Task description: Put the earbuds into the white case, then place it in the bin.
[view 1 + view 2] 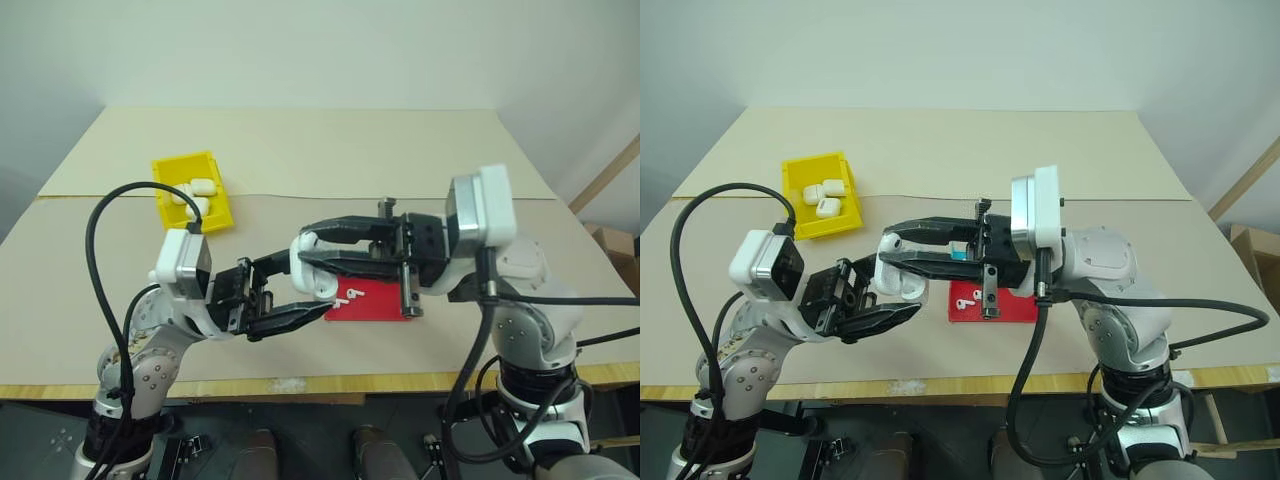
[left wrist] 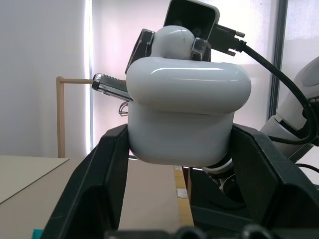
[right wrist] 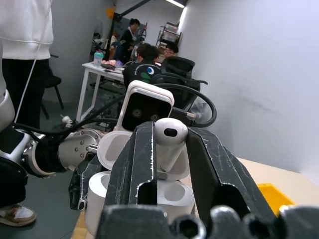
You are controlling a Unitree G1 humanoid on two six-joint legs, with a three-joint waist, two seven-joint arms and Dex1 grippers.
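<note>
Lab or office: seated people (image 3: 149, 59), white desk (image 3: 102, 69).

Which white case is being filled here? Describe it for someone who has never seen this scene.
Above the beige table's near half, over the flat red tray, the left gripper grips a glossy white rounded case. Unlike the closed cases in the yellow plastic bin, its lid stands open, under an earbud in the right gripper.

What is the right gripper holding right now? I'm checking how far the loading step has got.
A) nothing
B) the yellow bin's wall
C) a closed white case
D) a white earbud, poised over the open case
D: in the right wrist view the right gripper pinches a white earbud between its fingers, just above the open white case that the left gripper clamps.
</note>
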